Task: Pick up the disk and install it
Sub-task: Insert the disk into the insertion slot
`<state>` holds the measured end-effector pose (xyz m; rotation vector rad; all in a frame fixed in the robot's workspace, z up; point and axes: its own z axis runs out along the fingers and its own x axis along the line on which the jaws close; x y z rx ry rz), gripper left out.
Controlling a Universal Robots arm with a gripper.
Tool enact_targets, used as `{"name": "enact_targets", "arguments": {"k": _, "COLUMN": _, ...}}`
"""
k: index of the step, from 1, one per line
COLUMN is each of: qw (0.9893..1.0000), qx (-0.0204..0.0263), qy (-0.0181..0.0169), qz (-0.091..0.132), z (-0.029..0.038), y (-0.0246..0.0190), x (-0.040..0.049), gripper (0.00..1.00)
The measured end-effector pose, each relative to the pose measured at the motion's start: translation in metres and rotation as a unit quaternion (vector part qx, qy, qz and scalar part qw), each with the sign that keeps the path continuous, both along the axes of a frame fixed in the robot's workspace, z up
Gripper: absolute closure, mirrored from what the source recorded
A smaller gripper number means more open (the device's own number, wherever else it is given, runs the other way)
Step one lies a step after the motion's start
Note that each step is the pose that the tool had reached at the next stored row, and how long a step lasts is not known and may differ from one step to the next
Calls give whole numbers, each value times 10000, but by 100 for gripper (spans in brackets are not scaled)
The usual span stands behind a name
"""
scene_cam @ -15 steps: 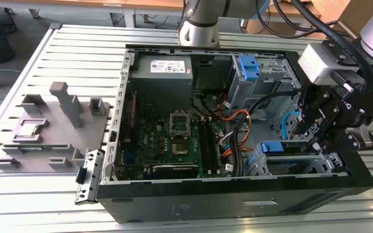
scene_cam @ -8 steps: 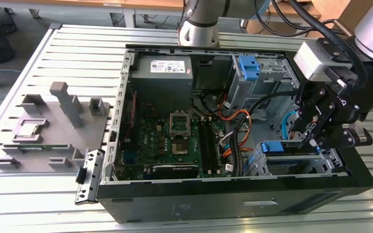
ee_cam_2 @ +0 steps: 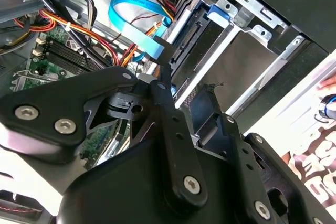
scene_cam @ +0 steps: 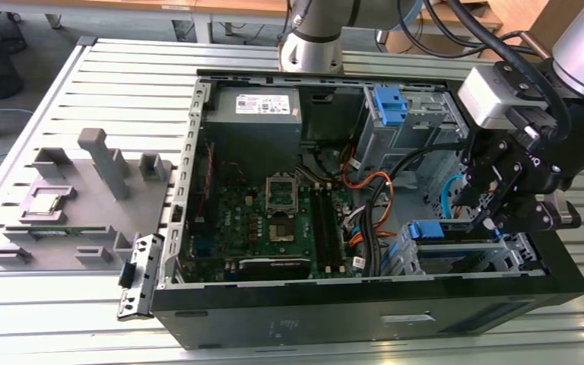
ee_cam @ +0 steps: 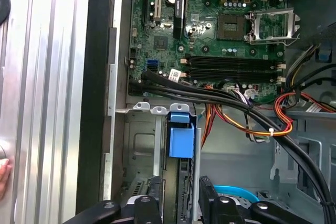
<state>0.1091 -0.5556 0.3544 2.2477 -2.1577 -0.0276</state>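
Observation:
The disk (scene_cam: 455, 240) sits edge-up in the drive cage (scene_cam: 520, 251) at the near corner of the open computer case, on the exterior view's right. Its blue bracket tab (scene_cam: 429, 230) faces the motherboard. My gripper (scene_cam: 477, 225) reaches down from above, one black finger on each side of the disk, and is partly open. In the first wrist view the disk (ee_cam: 181, 141) runs between the fingers (ee_cam: 148, 205), blue tab at the far end. The second wrist view shows the gripper's black linkage in front of the silver cage (ee_cam_2: 252, 51).
Black and orange cable bundles (scene_cam: 373, 199) cross between the motherboard (scene_cam: 271, 217) and the cage. A light blue flat cable (ee_cam_2: 134, 10) loops beside the cage. Another blue bracket (scene_cam: 388, 103) sits in the far bay. A grey fixture (scene_cam: 79, 205) holding a square chip (scene_cam: 49, 204) lies at the exterior view's left.

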Motion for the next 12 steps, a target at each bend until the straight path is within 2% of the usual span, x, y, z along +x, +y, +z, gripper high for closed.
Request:
{"name": "enact_targets", "arguments": {"k": 5, "qw": 10000, "qx": 18, "qy": -32, "qz": 1, "z": -7, "y": 0, "x": -15, "gripper": 58}}
{"name": "enact_targets", "arguments": {"k": 9, "qw": 10000, "qx": 19, "qy": -73, "qz": 1, "z": -17, "y": 0, "x": -25, "gripper": 58}}
{"name": "enact_targets", "arguments": {"k": 12, "qw": 10000, "qx": 19, "qy": -75, "qz": 0, "z": -18, "y": 2, "x": -25, "gripper": 58}}
